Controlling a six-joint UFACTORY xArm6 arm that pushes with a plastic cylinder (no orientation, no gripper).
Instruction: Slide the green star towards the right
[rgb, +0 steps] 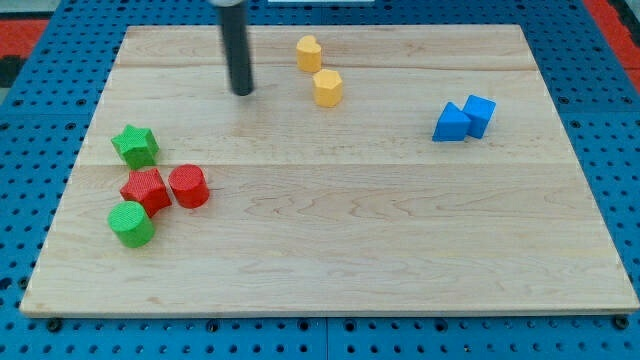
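The green star (135, 146) lies near the board's left edge, above a red block cluster. My tip (242, 92) rests on the board toward the view's top, up and to the right of the green star, well apart from it. Nothing touches the star except possibly the red star-like block (146, 189) just below it.
A red cylinder (188, 186) and a green cylinder (131, 224) sit by the red block. Two yellow blocks (309, 53) (327, 87) lie right of my tip. A blue triangle (451, 123) and blue cube (480, 114) sit at the right. The wooden board (330, 250) lies on a blue pegboard.
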